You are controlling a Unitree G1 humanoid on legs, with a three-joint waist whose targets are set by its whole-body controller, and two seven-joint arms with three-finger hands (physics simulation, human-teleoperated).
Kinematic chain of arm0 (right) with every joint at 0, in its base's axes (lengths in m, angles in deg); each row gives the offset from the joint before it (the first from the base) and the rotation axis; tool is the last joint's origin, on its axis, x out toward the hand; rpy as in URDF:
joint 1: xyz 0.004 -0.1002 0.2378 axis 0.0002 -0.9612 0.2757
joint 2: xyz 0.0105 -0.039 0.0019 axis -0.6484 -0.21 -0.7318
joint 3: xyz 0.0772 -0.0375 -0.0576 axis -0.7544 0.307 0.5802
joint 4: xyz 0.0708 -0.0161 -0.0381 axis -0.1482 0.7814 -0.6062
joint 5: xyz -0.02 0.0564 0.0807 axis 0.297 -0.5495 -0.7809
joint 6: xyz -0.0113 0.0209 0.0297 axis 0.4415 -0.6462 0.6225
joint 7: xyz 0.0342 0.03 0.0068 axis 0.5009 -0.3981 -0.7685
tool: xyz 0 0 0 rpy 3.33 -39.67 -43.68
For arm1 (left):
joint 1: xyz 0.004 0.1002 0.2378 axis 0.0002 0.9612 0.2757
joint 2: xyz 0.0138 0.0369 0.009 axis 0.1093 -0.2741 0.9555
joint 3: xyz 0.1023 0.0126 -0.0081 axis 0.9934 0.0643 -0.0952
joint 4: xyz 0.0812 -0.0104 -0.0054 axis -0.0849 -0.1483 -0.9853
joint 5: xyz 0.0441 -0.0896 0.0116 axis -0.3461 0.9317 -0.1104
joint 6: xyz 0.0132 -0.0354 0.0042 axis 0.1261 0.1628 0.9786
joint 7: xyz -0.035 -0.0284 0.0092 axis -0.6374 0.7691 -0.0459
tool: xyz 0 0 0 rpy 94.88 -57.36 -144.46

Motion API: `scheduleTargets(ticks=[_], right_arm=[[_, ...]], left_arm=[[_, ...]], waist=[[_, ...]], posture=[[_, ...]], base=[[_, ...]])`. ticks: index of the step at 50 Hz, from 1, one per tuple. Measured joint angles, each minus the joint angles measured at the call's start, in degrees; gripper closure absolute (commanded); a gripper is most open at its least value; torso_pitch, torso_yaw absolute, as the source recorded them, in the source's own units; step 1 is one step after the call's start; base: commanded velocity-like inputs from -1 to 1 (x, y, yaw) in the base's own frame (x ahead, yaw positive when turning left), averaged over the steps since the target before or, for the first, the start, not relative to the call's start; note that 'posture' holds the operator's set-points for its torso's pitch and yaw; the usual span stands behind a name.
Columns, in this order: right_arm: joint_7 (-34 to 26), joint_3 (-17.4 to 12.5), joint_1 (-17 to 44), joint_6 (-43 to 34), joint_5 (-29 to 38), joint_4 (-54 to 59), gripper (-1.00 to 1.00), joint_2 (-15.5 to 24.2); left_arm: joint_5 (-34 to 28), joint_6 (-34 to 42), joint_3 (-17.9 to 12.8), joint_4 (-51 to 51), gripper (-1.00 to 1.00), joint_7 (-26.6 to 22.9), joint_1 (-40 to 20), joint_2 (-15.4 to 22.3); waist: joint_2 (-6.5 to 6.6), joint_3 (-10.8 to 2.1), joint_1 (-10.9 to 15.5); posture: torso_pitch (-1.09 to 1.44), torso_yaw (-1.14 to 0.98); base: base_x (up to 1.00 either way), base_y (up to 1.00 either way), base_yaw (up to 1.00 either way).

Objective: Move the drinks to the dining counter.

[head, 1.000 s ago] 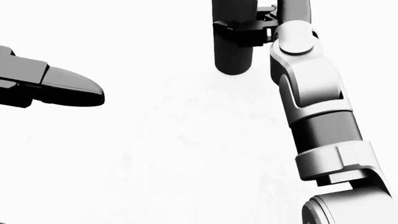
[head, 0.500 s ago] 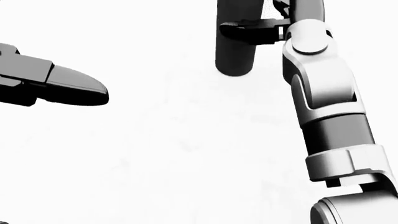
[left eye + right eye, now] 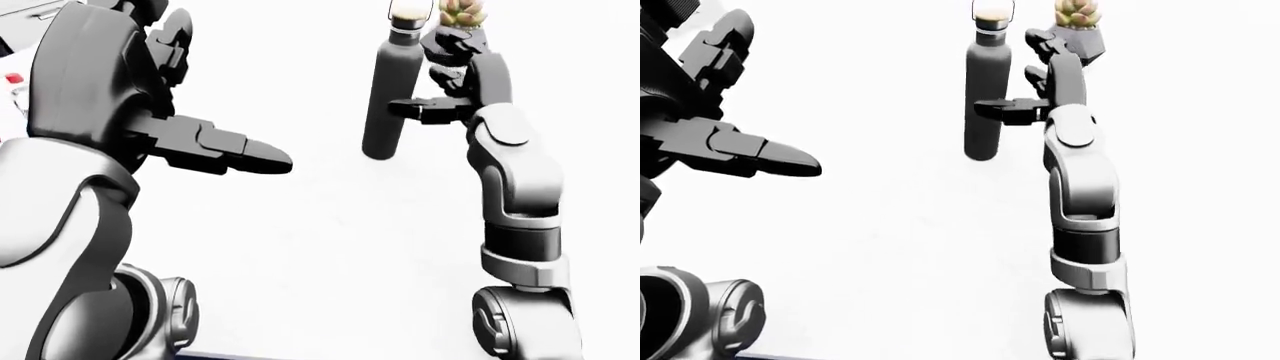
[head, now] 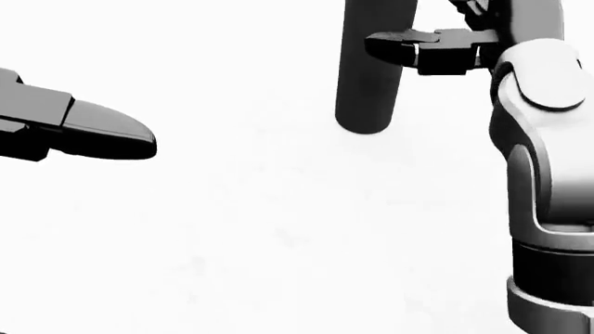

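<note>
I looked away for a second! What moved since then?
The right hand slid rightward and lower in the head view, its fingers now across the bottle beside it; a firm grip isn't clear. The bottle also drifted slightly right, so the camera probably moved. The left hand stayed open, apart.

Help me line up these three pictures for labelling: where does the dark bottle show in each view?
Left-eye view: dark bottle upright, top centre-right, cap in frame.
Head view: only its lower body, top centre-right; cap cut off.
Right-eye view: whole bottle, top centre.
Shared landmark: the right hand, open, just right of the bottle in every view, one finger against it.
</note>
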Motion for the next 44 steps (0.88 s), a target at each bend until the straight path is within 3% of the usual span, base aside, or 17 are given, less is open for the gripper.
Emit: scheduleTargets(ticks=[9, 11, 12, 17, 23, 29, 37, 44], right_arm=[[-3.50, -8.21, -6.98, -8.54, -6.22, -16.70, -0.75, 7.44], [-3.78, -9.40, -7.92, -10.13, -7.67, -18.38, -0.91, 9.09], [-3.95, -9.95, -8.17, -11.46, -8.58, -19.57, -1.00, 10.07], [-4.29, -14.57, -8.42, -19.50, -14.33, -28.06, -1.00, 15.51], [-3.74, -22.64, -10.91, -24.50, -21.71, -33.94, -1.00, 21.20], [-1.90, -31.43, -14.71, -27.34, -30.76, -36.31, -1.00, 27.16], [3.05, -41.34, -22.05, -26.73, -44.92, -37.58, -1.00, 34.47], [8.76, -50.05, -29.62, -23.53, -58.10, -37.05, -1.00, 41.19]], left_arm=[[0.99, 0.00, -1.27, -0.31, -1.00, 0.66, -0.44, 1.24], [1.32, 0.00, -1.64, -0.81, -1.00, 0.83, -0.96, 1.73], [1.51, 0.00, -1.90, -1.15, -1.00, 0.87, -1.30, 2.06], [3.31, 0.00, -4.23, -3.43, -1.00, 0.76, -3.26, 4.66], [8.76, 0.00, -7.64, -5.05, -1.00, 2.29, -5.19, 8.63], [19.55, 0.00, -13.56, -5.62, -1.00, 8.08, -4.51, 12.90], [40.93, 0.00, -25.03, -6.99, -1.00, 21.14, -0.65, 20.18], [57.08, -1.42, -35.00, -9.41, -1.00, 30.95, 7.91, 29.93]], waist=[[-1.87, -0.32, 0.85], [-2.04, -0.08, 0.87], [-2.01, 0.13, 0.86], [-1.32, 1.18, 0.72], [-0.66, 1.34, 0.42], [-0.05, 1.52, 0.13], [0.25, 1.90, -0.40], [0.61, 2.35, -0.68]], posture=[[0.00, 0.00], [0.00, 0.00], [0.00, 0.00], [0.00, 0.00], [0.00, 0.00], [0.00, 0.00], [0.00, 0.00], [0.00, 0.00]], base=[[0.00, 0.00, 0.00], [0.00, 0.00, 0.00], [0.00, 0.00, 0.00], [0.00, 0.00, 0.00], [0.00, 0.00, 0.00], [0.00, 0.00, 0.00], [0.00, 0.00, 0.00], [0.00, 0.00, 0.00]])
